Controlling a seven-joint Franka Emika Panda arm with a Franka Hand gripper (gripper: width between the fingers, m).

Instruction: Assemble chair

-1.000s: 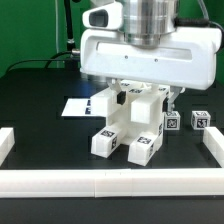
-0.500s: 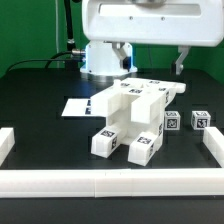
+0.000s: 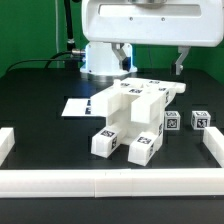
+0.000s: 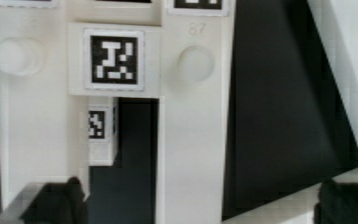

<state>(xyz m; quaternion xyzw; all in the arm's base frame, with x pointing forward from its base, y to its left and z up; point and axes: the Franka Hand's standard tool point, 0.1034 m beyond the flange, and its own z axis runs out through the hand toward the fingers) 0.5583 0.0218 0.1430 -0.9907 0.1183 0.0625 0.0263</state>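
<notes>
The chair lies on its side in the middle of the black table, a white blocky assembly with tagged legs pointing toward the front rail. My gripper hangs above it, open, clear of the parts, with one finger over the chair's back end and the other toward the exterior view's right. In the wrist view a white chair bar with a square tag runs below my gripper. Both dark fingertips stand wide apart and touch nothing.
Two small tagged white pieces sit at the exterior view's right of the chair. The marker board lies behind it on the left. A low white border rail frames the front and both sides.
My gripper has risen from just over the chair to well above it, staying open. In the last half second nothing on the table has moved.
</notes>
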